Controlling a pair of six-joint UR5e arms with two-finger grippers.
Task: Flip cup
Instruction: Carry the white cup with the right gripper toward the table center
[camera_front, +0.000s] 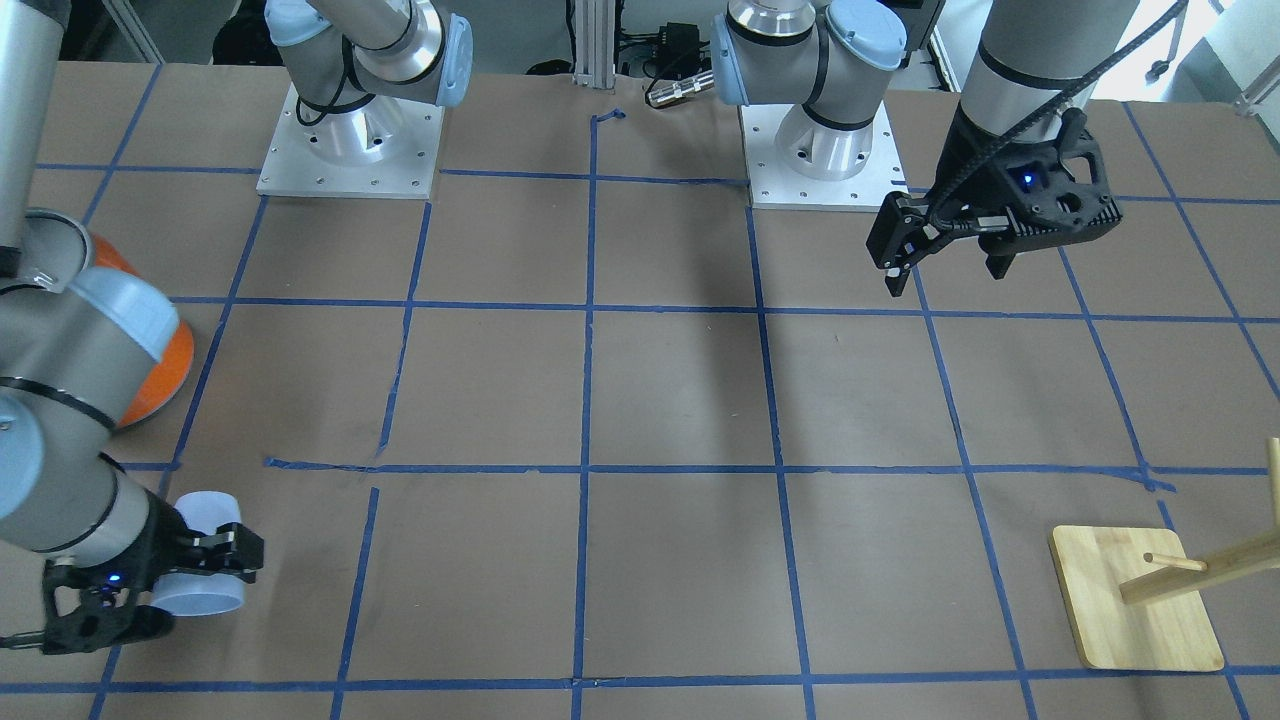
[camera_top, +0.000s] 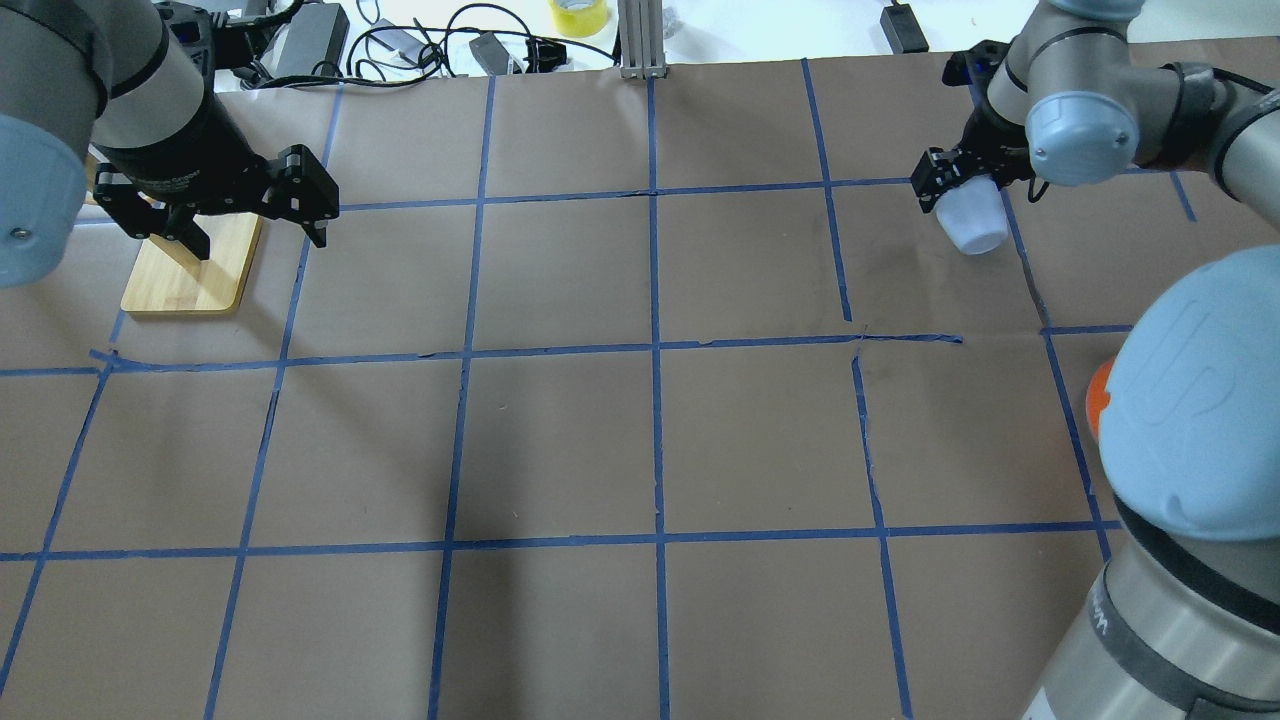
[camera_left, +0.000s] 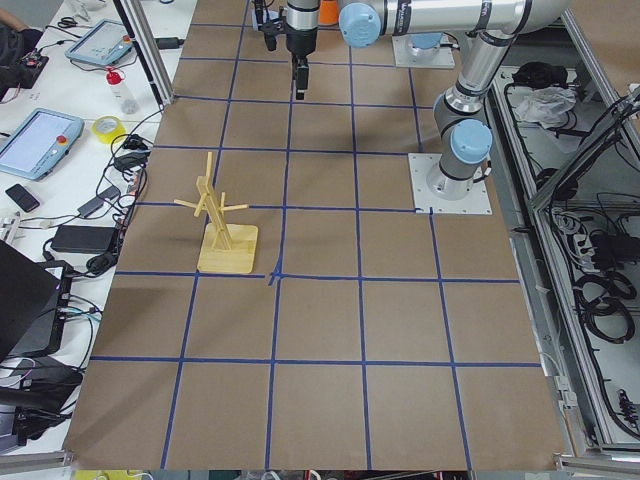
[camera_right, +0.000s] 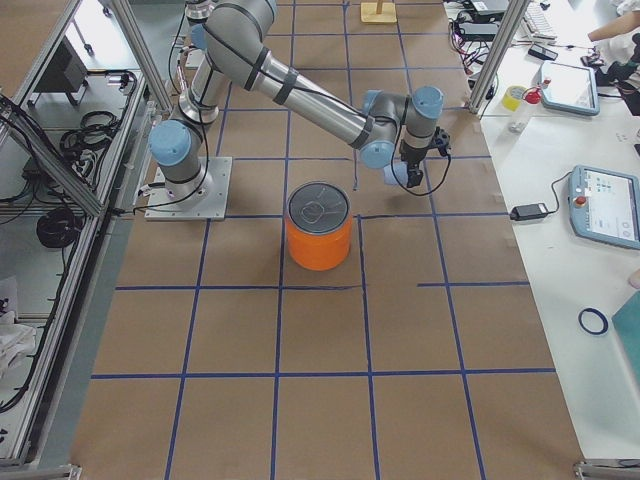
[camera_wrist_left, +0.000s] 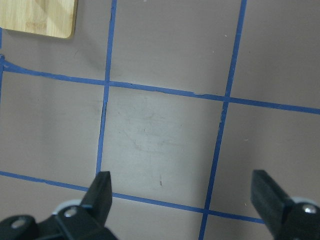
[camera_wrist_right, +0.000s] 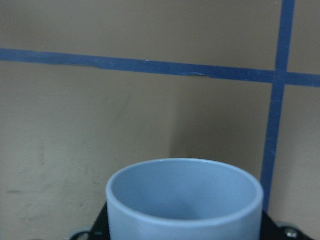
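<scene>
The pale blue-grey cup (camera_top: 972, 224) is held in my right gripper (camera_top: 958, 190), which is shut on its wall. The cup is tilted on its side just above the table at the far right, its closed base showing in the overhead view. It also shows in the front view (camera_front: 203, 585) with the right gripper (camera_front: 232, 556) around it. The right wrist view looks into its bluer open mouth (camera_wrist_right: 184, 197). My left gripper (camera_top: 255, 226) is open and empty, hovering over the table's far left; its fingers (camera_wrist_left: 102, 192) stand wide apart above bare paper.
A large orange can (camera_right: 320, 236) with a silver lid stands right of centre, partly hidden behind my right arm (camera_front: 150, 372). A wooden peg rack on a bamboo base (camera_top: 190, 272) stands at the far left, next to the left gripper. Blue tape lines grid the brown table.
</scene>
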